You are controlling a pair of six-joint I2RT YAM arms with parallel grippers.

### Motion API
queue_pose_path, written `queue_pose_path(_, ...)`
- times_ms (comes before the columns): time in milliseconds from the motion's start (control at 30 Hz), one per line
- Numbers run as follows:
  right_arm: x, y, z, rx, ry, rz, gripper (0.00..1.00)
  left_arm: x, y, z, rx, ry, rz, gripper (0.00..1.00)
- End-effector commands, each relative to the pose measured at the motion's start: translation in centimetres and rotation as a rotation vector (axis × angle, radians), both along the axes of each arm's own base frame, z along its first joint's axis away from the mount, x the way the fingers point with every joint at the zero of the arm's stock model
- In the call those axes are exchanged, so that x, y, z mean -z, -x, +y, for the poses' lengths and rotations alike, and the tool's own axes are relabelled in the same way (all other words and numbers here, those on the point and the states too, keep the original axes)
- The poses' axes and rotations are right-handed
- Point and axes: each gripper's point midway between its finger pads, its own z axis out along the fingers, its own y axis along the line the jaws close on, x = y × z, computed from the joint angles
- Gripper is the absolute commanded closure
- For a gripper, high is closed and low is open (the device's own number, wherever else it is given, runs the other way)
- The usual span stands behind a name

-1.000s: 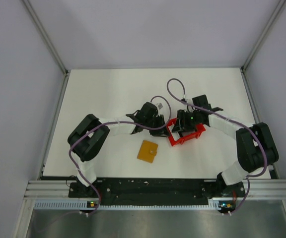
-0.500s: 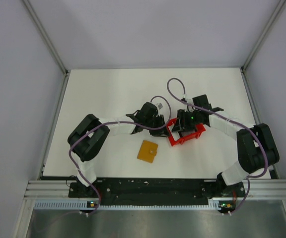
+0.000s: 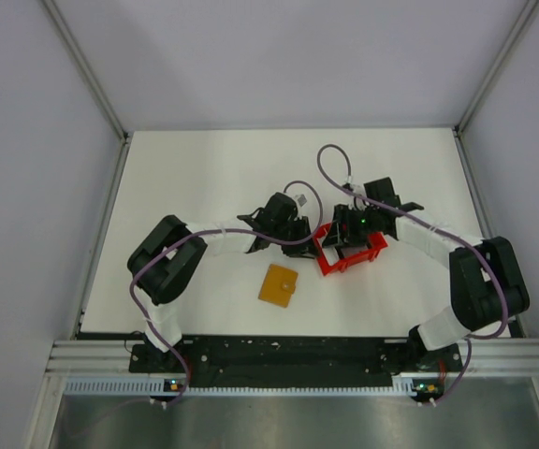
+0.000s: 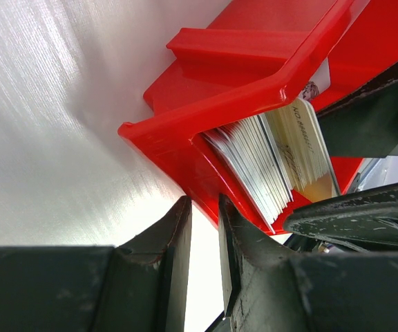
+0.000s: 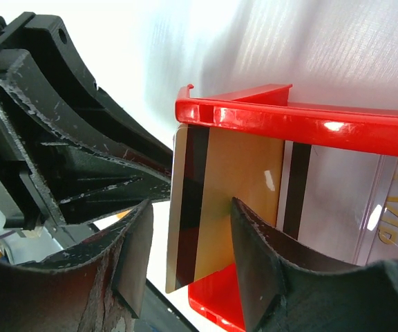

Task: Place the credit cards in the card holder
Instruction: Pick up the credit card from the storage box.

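Several credit cards (image 4: 254,162) stand on edge in a red raised-rim tray (image 4: 206,114), which shows mid-table in the top view (image 3: 344,265). My right gripper (image 5: 188,221) is open over the tray's corner. Its fingers straddle a tan card with a dark stripe (image 5: 233,187), and the right finger touches that card's face. My left gripper (image 4: 204,211) is just outside the tray's wall, jaws a narrow gap apart with only table between them. The orange card holder (image 3: 279,284) lies flat and closed, nearer me and left of the tray.
A white card with a dark stripe (image 5: 323,200) stands behind the tan one. The left gripper's black body (image 5: 61,138) crowds the tray's corner right beside my right fingers. Grey walls enclose the white table (image 3: 204,178).
The right wrist has shifted slightly over the tray. The left arm, tray and card holder have not moved.
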Motion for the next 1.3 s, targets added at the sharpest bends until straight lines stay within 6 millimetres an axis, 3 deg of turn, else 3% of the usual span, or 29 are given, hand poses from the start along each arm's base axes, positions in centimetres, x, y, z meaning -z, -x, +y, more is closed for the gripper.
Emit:
queue_pose_path(0, -1.7, 0.0, 0.4, 0.003, -0.040, -0.046, 0.52, -2.0, -1.4, -1.4, 0.002, 0.057, -0.059, 0.74)
queue_pose_path(67, -1.5, -0.1, 0.4, 0.004, -0.035, -0.042, 0.55, -2.0, -1.4, -1.4, 0.001, 0.058, -0.059, 0.73)
queue_pose_path(133, -1.1, 0.0, 0.3, 0.007, -0.028, -0.033, 0.67, -2.0, -1.3, -1.4, 0.001, 0.057, -0.058, 0.73)
queue_pose_path(300, -0.2, -0.3, -0.4, 0.035, 0.018, -0.036, 0.72, -2.0, -1.4, -1.4, 0.000, 0.057, -0.060, 0.73)
queue_pose_path(333, 0.0, -0.3, -0.5, 0.037, 0.026, -0.036, 0.75, -1.9, -1.3, -1.4, 0.000, 0.057, -0.057, 0.73)
queue_pose_path(367, 0.1, -0.4, -0.6, 0.038, 0.031, -0.037, 0.84, -2.1, -1.3, -1.4, 0.001, 0.059, -0.061, 0.74)
queue_pose_path(567, 0.9, -0.7, -1.7, 0.072, 0.103, -0.039, 0.97, -1.9, -1.3, -1.3, -0.001, 0.056, -0.057, 0.73)
queue_pose_path(667, 1.1, -0.8, -1.9, 0.068, 0.118, -0.044, 0.96, -2.0, -1.3, -1.4, -0.001, 0.057, -0.058, 0.73)
queue_pose_path(867, 1.7, -0.3, -1.2, 0.026, 0.088, -0.009, 0.75, -1.9, -1.4, -1.4, 0.001, 0.058, -0.056, 0.73)
queue_pose_path(1267, 0.9, -0.8, -1.4, 0.052, 0.093, -0.038, 0.69, -1.9, -1.4, -1.5, 0.007, 0.057, -0.056, 0.73)
